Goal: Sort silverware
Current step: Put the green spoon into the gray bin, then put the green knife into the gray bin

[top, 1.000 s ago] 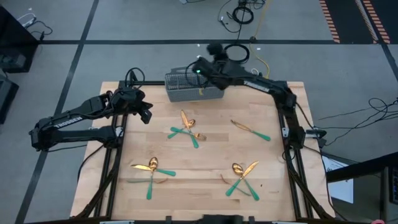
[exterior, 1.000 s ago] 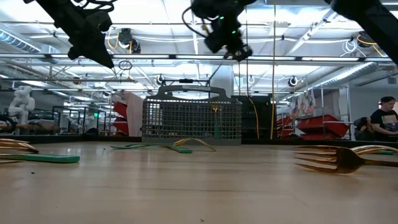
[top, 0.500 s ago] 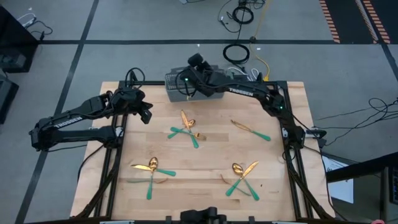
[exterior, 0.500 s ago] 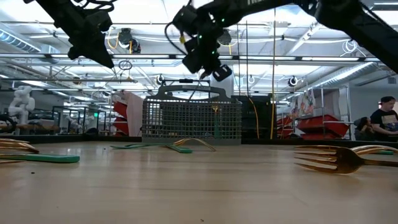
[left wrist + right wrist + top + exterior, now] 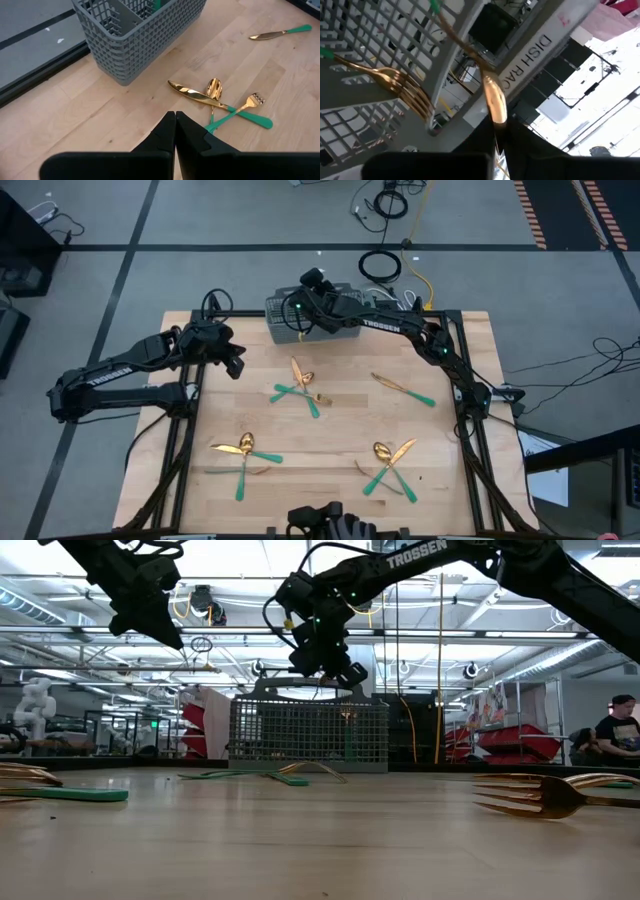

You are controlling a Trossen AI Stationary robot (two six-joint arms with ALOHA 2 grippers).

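Four groups of silverware lie on the wooden table [image 5: 330, 490], placed here by a clock face over the high view. Group one, just toward 12 o'clock from the centre, is a crossed knife [image 5: 195, 95], spoon [image 5: 214, 90] and fork [image 5: 245, 107]. Group two, at 2 o'clock, is a single knife [image 5: 405, 390] lying alone. Group three [image 5: 243, 454] is at 8 o'clock and group four [image 5: 388, 465] at 4 o'clock; each is a crossed bundle of gold heads and teal handles. The grey mesh caddy [image 5: 345, 328] stands upright at the 12 o'clock edge. The right gripper [image 5: 298, 308] is positioned above the caddy, near its middle; the low view shows it just over the caddy's handle, pointing down. In the right wrist view its fingers are closed on the gold head of one gold-headed utensil [image 5: 494, 102], whose thin neck and teal handle run down into a caddy compartment; whether it is a spoon or a knife cannot be told. A caddy fork [image 5: 405, 90] shows behind the mesh in the neighbouring compartment. The left gripper [image 5: 235, 365] hangs above the table at 10 o'clock, well apart from the caddy and from all silverware. Its jaws are pressed fully together with nothing between them, as the left wrist view confirms. In the low view a near fork [image 5: 540, 798] lies at 3 o'clock, tines toward the centre, and a teal handle [image 5: 60, 795] lies at 9 o'clock.
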